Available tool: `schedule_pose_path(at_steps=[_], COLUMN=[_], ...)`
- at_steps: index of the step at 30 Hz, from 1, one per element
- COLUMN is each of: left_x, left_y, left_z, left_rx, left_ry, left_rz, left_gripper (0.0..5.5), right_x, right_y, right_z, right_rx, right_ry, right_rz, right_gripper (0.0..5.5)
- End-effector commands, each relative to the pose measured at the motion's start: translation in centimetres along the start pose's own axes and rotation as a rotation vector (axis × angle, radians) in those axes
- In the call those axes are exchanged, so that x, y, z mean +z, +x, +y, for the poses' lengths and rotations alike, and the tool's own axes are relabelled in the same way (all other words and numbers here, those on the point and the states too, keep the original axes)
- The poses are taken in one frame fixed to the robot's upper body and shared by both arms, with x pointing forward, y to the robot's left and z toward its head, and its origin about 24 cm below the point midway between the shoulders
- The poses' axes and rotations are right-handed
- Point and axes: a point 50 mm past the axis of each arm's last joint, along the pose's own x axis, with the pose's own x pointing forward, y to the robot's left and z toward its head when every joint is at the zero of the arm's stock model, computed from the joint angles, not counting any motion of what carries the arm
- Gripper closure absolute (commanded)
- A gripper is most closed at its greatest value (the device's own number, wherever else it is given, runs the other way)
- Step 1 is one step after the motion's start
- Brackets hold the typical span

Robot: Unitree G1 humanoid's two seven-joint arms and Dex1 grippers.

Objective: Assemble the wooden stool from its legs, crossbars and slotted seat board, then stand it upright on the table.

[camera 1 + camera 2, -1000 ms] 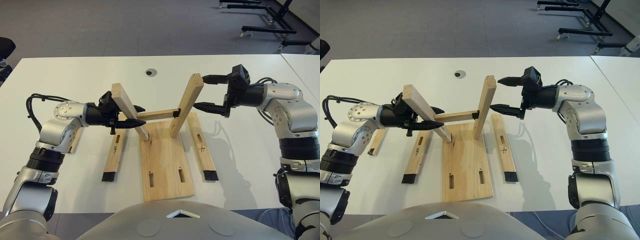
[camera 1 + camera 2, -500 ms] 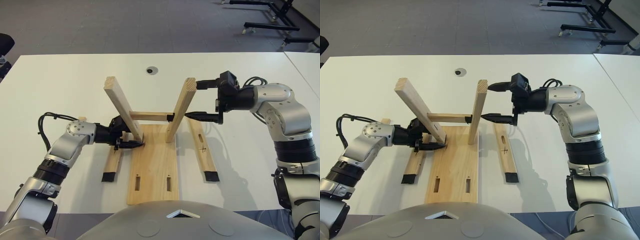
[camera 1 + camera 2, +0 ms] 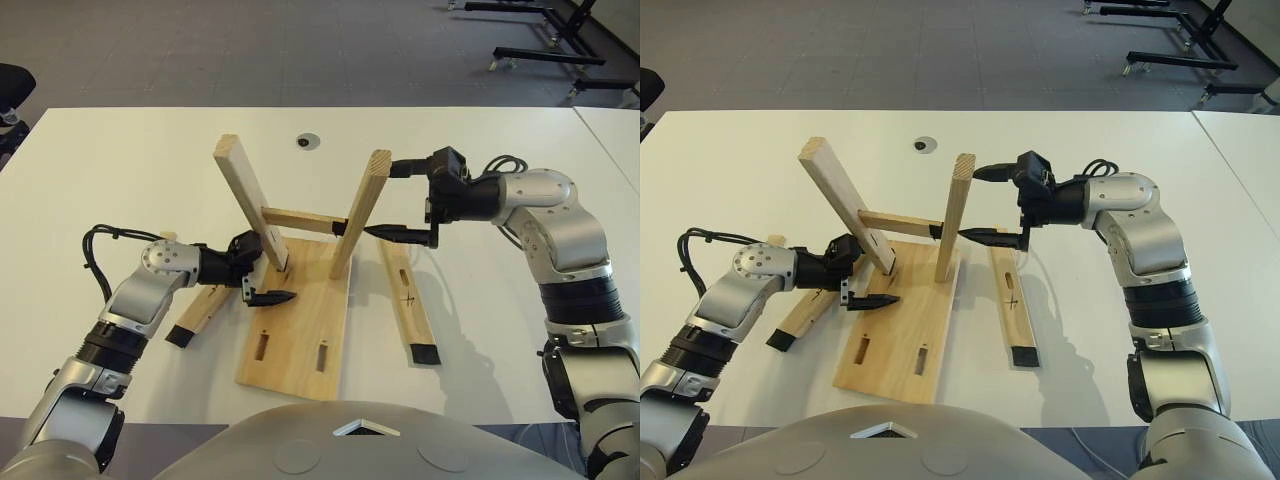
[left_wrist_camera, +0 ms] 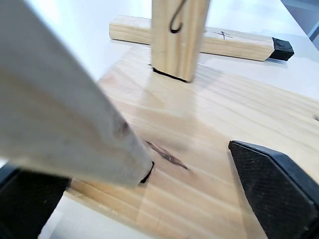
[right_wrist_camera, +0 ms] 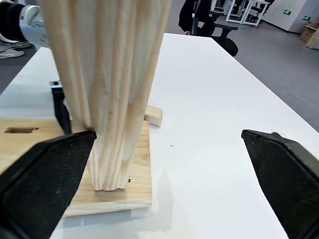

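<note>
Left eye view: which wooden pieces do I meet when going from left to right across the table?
Left loose leg → tilted leg → crossbar → upright leg → right loose leg.

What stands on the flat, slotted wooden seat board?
Two pale wooden legs stand at the flat wooden seat board's far end, joined by a wooden crossbar. How deep their ends sit is hidden.

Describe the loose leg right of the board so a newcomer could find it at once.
On the table, find the flat seat board with two legs rising from it. Beside its right edge lies a loose leg. Unlike the other loose leg on the left, it bears a pen-drawn cross.
</note>
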Motion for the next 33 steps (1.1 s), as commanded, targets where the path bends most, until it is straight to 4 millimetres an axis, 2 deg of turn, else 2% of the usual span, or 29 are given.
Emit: schedule_pose_path(at_steps=[1,8,13,16,19,21,23,25,28,31,33], left_x=[0.4,1.1,2.0,3.6,4.6,5.8,8.5,11.9,15.5,18.2,19.4], left_y=[0.0,-1.2,-3.5,-6.0,-10.2,-12.8,-14.7,-14.8,-13.4,-10.1,-9.1], left_z=[-0.4,-0.1,-0.5,-1.1,-1.4,-0.8,0.4,1.6,2.3,2.4,2.6], left_rx=[-0.009,0.070,0.169,0.248,0.362,0.474,0.611,0.682,0.781,0.680,0.643], left_ry=[0.007,0.042,0.054,0.019,-0.009,0.017,0.050,0.065,0.074,0.057,0.029], left_rz=[-0.012,-0.068,-0.200,-0.408,-0.626,-0.750,-0.916,-1.021,-1.059,-1.043,-1.069], left_gripper=[0.13,0.13,0.13,0.13,0.13,0.13,0.13,0.13,0.13,0.13,0.13], right_x=[0.0,-0.7,0.2,2.7,6.0,8.0,9.8,10.6,9.8,9.4,10.1], right_y=[-0.7,-3.3,-5.1,-5.8,-5.2,-4.9,-3.9,-1.9,0.4,1.1,0.9], right_z=[0.0,-0.6,-1.1,-1.5,-1.0,-0.7,-0.6,-0.2,0.1,0.9,0.9], right_rx=[-0.027,-0.090,-0.140,-0.185,-0.162,-0.156,-0.160,-0.155,-0.195,-0.166,-0.147], right_ry=[-0.013,-0.016,-0.002,0.021,0.027,0.028,0.026,0.033,0.021,0.034,0.019], right_rz=[0.010,0.091,0.036,-0.160,-0.376,-0.509,-0.600,-0.630,-0.552,-0.542,-0.575], right_gripper=[0.10,0.10,0.10,0.10,0.10,0.10,0.10,0.10,0.10,0.10,0.10])
